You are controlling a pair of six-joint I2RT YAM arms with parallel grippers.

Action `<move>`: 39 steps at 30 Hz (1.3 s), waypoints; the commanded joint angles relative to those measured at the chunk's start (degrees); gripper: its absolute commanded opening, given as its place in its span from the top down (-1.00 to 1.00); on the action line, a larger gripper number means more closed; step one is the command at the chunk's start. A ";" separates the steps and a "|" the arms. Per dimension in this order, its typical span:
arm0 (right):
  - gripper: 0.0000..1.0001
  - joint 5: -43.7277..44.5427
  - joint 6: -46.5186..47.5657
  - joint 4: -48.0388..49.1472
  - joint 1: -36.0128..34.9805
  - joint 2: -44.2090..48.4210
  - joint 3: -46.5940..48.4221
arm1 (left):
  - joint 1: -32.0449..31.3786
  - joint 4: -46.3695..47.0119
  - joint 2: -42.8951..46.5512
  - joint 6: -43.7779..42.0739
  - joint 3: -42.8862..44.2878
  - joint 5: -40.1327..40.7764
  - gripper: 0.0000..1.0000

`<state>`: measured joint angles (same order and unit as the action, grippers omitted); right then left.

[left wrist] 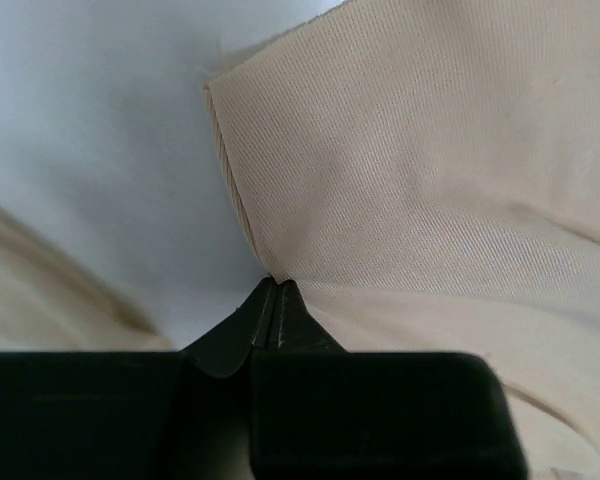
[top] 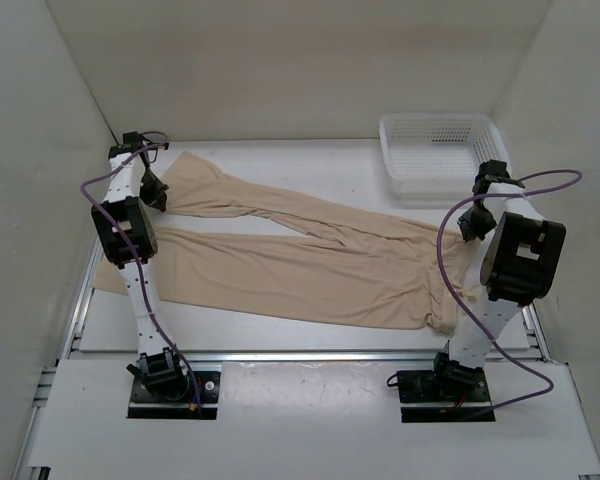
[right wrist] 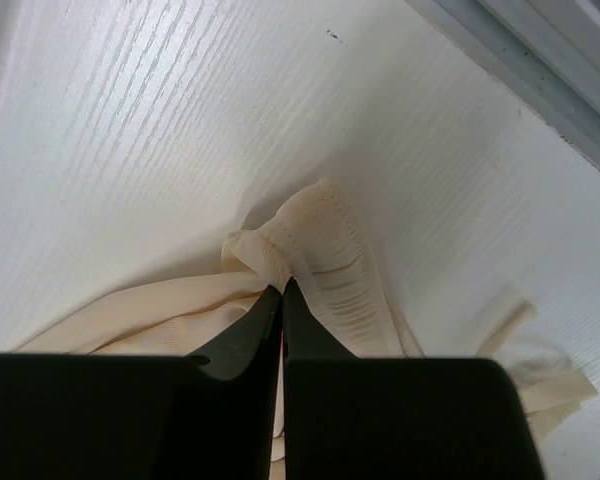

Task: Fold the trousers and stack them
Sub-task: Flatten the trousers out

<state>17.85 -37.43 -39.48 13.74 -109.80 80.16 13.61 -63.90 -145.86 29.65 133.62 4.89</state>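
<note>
Beige trousers (top: 310,270) lie flat; left gripper (left wrist: 275,288) pinches a leg hem (left wrist: 230,150), right gripper (right wrist: 282,292) the waistband (right wrist: 325,250), likely for folding.

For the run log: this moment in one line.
trousers: spread out, unfolded | left pincer: shut on leg hem | right pincer: shut on waistband

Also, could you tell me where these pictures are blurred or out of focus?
Top view: sharp, evenly lit. Left wrist: trousers weave crisp in the middle, fold at lower left blurred. Right wrist: table grain sharp, fabric at lower right soft.
</note>
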 commanded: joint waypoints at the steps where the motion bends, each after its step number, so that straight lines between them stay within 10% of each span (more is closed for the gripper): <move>1: 1.00 3.42 1.65 -0.42 0.06 3.80 0.00 | 2.12 -0.79 8.02 -0.82 -6.51 4.26 0.79; 13: 1.00 4.04 8.16 0.20 0.06 3.11 1.05 | 7.84 1.94 15.27 -0.82 -18.15 6.45 0.79; 16: 0.57 3.51 8.78 0.20 -0.46 3.10 1.58 | 7.84 -0.61 12.98 -0.82 -14.55 5.05 0.73; 21: -0.55 2.90 8.78 0.20 -2.39 6.87 0.44 | 6.79 -2.19 14.37 -1.35 -12.25 4.52 -0.52; 24: -0.72 3.51 8.78 -0.41 -3.89 10.30 1.04 | 6.78 -2.19 18.14 -1.35 -12.25 3.99 -0.99; 28: -0.76 2.64 7.64 -1.82 -5.82 17.49 1.05 | 6.26 -2.19 24.82 -1.88 -16.27 3.99 -0.99; 39: -0.59 -7.82 7.11 -2.35 -17.77 37.79 -13.79 | 10.55 6.33 50.23 4.45 -60.72 7.24 -0.39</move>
<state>14.55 -30.06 -40.27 -1.21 -75.40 70.17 22.02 -60.73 -97.58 32.14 79.57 9.80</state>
